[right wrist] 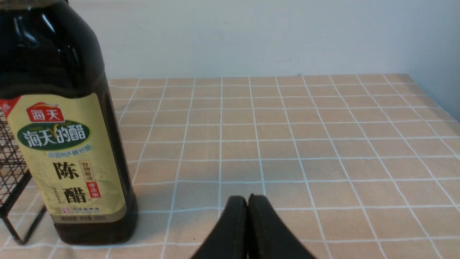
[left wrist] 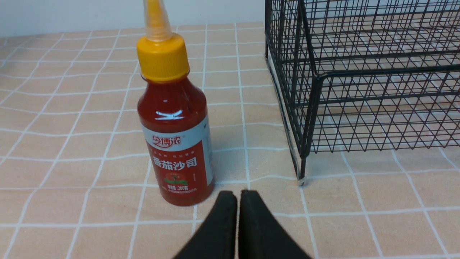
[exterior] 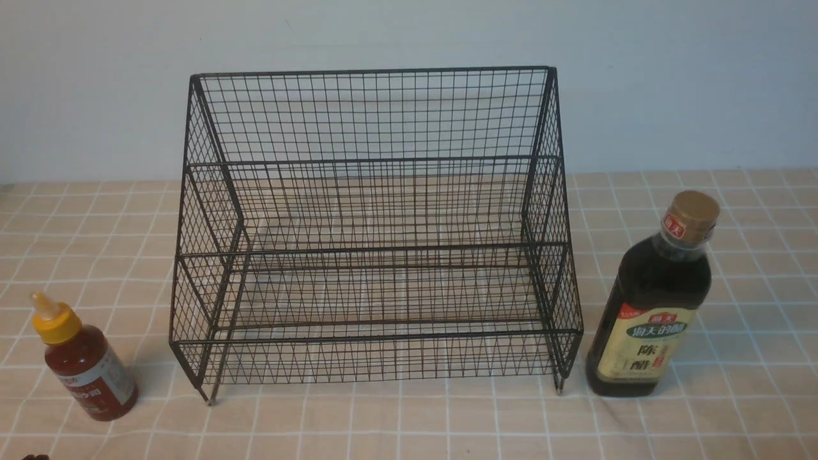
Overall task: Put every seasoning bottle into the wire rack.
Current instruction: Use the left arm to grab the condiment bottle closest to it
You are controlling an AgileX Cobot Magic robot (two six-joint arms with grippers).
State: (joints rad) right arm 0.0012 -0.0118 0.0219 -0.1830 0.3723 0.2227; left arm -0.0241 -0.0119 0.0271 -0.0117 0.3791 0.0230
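The black wire rack (exterior: 377,230) stands in the middle of the table, with nothing on its shelves. The red-sauce squeeze bottle (exterior: 86,361) with a yellow nozzle cap stands upright to its left. The dark vinegar bottle (exterior: 652,300) with a gold cap stands upright by the rack's right front leg. My left gripper (left wrist: 238,194) is shut and empty, just short of the red-sauce bottle (left wrist: 176,129), with the rack's corner (left wrist: 312,108) beside it. My right gripper (right wrist: 248,199) is shut and empty, beside the vinegar bottle (right wrist: 64,136). Only a tiny tip of my left gripper shows in the front view.
The table has a peach checked cloth (exterior: 409,421). A pale wall (exterior: 409,32) runs behind the rack. In the right wrist view the table's far right edge (right wrist: 442,104) meets the wall.
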